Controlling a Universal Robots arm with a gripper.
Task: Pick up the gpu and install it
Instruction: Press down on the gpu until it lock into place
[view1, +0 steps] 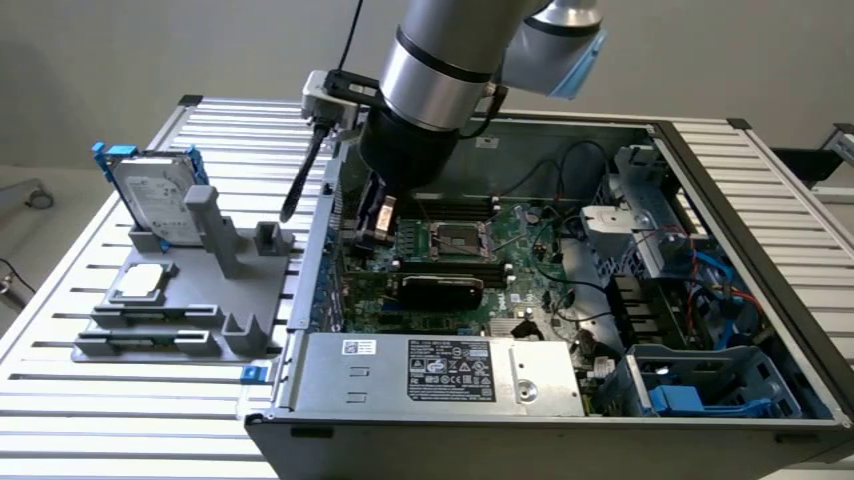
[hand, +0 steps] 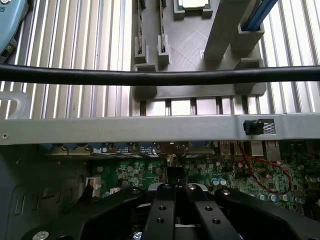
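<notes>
- The arm reaches down into the open computer case, over the edge of the motherboard nearest the case wall that faces the grey holder.
- The end effector has its fingers brought fully together, as the wrist view shows. Something dark shows by the tips, but I cannot tell what it is or whether anything is actually gripped.
- The gpu lies inside the case: a glossy black rounded shroud lying across the board, just below the processor socket as the exterior view has it. It sits low and level, so I judge it is already in its slot or very close to it.
- Whether the card is pushed fully home, or latched, I cannot tell from here.
- In the exterior view the end effector itself shows below the arm's dark wrist, which sits near the card but toward the case wall, not plainly on it.
- The grey holder on the slatted table carries the silver hard drive with blue rails, standing upright, and the small square processor chip lying flat; both look untouched. Several of its slots stand free.
- My read: pick-up done, card carried over and placed in the case; seating is either just done or in its last stage.
</notes>
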